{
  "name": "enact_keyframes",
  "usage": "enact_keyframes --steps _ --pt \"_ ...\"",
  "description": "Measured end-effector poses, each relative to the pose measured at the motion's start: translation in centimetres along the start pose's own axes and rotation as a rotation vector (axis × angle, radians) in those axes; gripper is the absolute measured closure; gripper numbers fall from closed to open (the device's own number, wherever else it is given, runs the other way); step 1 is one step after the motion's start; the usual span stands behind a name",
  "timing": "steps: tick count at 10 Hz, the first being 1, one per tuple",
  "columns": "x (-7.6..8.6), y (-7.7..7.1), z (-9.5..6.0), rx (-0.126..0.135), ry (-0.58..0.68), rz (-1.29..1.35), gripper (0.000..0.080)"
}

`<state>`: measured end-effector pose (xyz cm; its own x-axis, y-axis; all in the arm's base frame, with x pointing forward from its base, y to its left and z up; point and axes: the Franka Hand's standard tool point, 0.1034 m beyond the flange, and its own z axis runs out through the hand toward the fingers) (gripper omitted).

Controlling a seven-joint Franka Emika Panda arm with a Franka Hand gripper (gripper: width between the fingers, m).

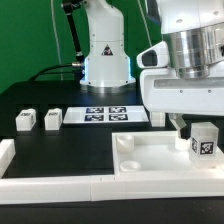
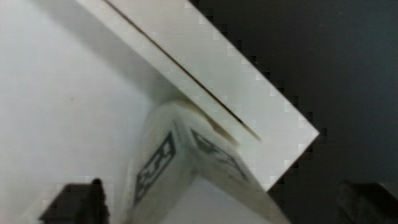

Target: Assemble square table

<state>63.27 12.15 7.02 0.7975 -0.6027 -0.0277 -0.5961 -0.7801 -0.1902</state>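
The square table slab [image 1: 150, 152] lies flat on the black table at the exterior view's right, and its raised rim also shows in the wrist view [image 2: 196, 70]. A tagged white leg block [image 1: 205, 141] stands upright on the slab's right corner. My gripper [image 1: 193, 126] hangs right over it. In the wrist view the leg [image 2: 199, 172] sits between my dark fingers [image 2: 79, 203], with gaps on both sides, so the gripper [image 2: 222, 210] is open around it. Two more leg blocks [image 1: 25, 121] [image 1: 52, 118] lie on their sides at the left, and another [image 1: 158, 118] stands behind the slab.
The marker board [image 1: 105, 114] lies in the middle at the back, in front of the robot base [image 1: 105, 60]. Long white border rails [image 1: 50, 185] run along the front and left edges. Black table top [image 1: 70, 145] lies between the rails and the slab.
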Motion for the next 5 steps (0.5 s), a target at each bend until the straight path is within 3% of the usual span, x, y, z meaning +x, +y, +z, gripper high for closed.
enact_keyframes --steps 2,5 --pt "0.07 0.07 -0.12 -0.047 0.010 -0.370 0.0150" --pt "0.06 0.08 -0.10 -0.056 0.007 -0.616 0.0150"
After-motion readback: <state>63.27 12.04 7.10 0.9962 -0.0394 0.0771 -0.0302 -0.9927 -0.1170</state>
